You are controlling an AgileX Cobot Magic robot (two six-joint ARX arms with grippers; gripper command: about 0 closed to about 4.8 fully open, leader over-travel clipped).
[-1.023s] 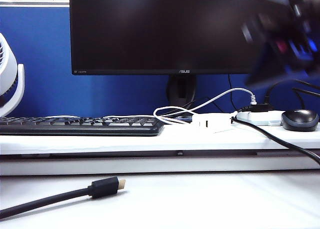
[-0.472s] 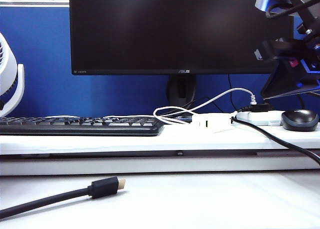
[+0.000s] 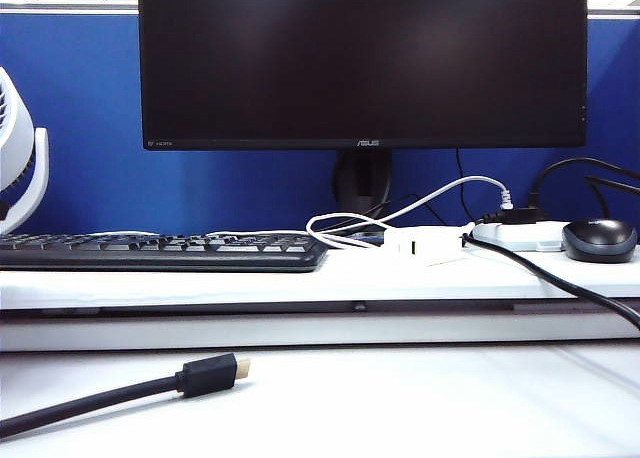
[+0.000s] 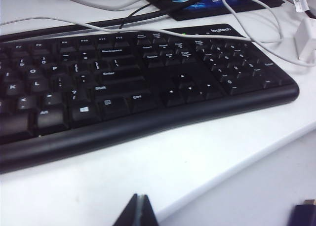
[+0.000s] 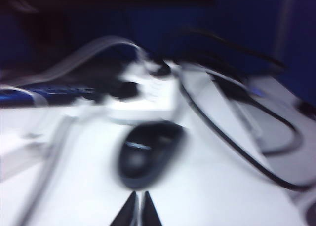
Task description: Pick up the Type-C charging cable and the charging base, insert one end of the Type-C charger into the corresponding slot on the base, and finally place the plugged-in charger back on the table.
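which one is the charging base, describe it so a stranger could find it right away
Find the monitor and drop below its stand to the raised shelf of the table. The charging base is the small white block right of the keyboard, shorter than the flat power strip beside the mouse.

Black monitor (image 3: pixel 362 63) on stand, black keyboard (image 3: pixel 160 250), dark mouse (image 3: pixel 599 240), white fan (image 3: pixel 18 153), black gold-tipped cable (image 3: pixel 120 390)

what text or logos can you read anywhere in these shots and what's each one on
"ASUS" on the monitor bezel, bottom centre.
"HDMI" mark, tiny, on the monitor bezel's lower left corner; barely legible.
"logitech" on the keyboard, top edge above the number pad.
"Enter", "Shift", "Ctrl", "Backspace", "Alt" on the keyboard keys; the smaller legends are too small to read.
Right wrist view: too blurred to read anything.
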